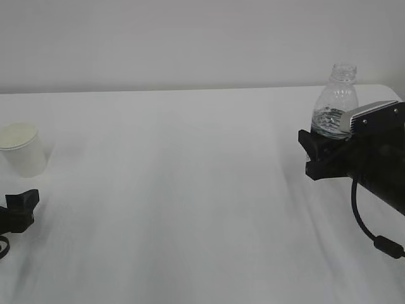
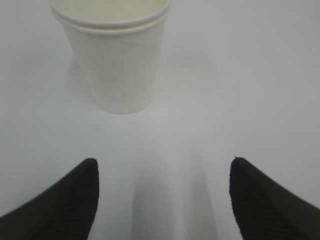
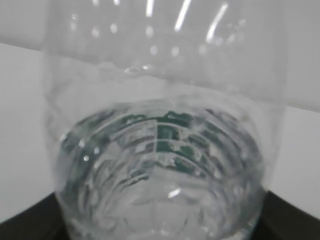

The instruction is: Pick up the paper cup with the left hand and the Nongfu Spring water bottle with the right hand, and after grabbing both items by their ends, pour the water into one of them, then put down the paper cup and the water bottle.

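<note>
- Paper cup upright on the white table at far left of the exterior view, rim up, pale inside showing.
- Left hand low at the left edge, just in front of the cup, not touching it.
- Left wrist view: two black fingertips spread wide at the bottom corners, bare table between them, cup standing ahead and slightly left of centre. Jaws apart and empty.
- Nongfu Spring water bottle upright at far right, uncapped, neck above the right hand.
- Right hand's black jaws set on either side of the bottle's lower body, grey plate behind; bottle gripped.
- Right wrist view: bottle fills the frame, dark green label visible through the plastic, black jaw edges at both bottom corners.
- Water visible in the bottle's lower part.
- Contact between bottle base and table not determinable.
- Cup and bottle well apart, at opposite sides of the table.
</note>
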Action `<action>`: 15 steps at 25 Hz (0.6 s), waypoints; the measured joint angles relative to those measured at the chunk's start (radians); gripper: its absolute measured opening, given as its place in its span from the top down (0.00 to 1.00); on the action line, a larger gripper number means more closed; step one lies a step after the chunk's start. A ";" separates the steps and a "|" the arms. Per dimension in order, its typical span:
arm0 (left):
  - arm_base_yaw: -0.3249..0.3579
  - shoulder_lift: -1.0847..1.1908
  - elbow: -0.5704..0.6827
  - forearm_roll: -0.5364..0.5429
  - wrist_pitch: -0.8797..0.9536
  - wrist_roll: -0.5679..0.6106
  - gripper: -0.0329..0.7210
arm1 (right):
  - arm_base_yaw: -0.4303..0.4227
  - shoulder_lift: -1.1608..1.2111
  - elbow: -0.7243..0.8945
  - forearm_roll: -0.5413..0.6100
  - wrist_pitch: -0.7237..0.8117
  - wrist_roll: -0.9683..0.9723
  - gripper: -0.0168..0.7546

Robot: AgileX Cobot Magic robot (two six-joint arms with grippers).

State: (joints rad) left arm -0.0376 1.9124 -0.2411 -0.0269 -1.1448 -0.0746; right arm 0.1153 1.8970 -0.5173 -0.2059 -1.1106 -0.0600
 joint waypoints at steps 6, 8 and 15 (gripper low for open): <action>0.016 0.040 -0.034 0.016 0.000 0.000 0.18 | 0.000 0.000 0.000 -0.004 0.000 0.000 0.36; 0.039 0.046 -0.041 0.043 0.000 0.000 0.18 | 0.000 0.000 0.003 -0.004 0.000 0.000 0.36; 0.139 0.048 -0.063 0.157 -0.002 0.000 0.18 | 0.000 0.000 0.002 -0.005 0.000 0.000 0.36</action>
State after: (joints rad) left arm 0.1016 1.9607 -0.3046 0.1298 -1.1465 -0.0746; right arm 0.1153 1.8970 -0.5149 -0.2108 -1.1106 -0.0600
